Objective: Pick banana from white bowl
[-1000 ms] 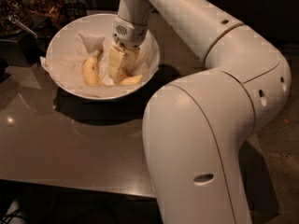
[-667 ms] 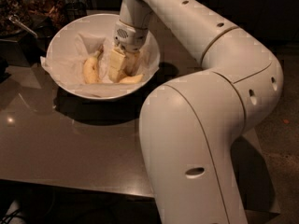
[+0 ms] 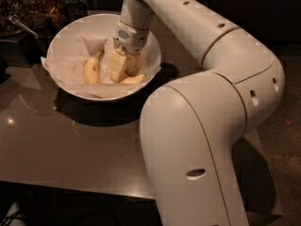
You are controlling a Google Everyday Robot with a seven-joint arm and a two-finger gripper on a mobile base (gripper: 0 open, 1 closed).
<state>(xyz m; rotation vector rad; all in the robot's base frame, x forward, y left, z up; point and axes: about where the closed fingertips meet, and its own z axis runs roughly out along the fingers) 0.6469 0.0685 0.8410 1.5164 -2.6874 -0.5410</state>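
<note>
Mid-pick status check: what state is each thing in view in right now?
Gripper: lowered into the white bowl, right over the curved banana; contact unclear.
Curved banana: lying in the bowl, partly hidden under the gripper, not lifted.
Short banana: lying in the bowl left of the gripper, apart from it.
White bowl: upright on the table, lined with crumpled paper.
Table: carries the bowl.

Most of banana (image 3: 134, 79) hidden under end effector (image 3: 120, 66) in white bowl (image 3: 60, 34) (tip shows), arm (image 3: 211, 126) cropped below.
</note>
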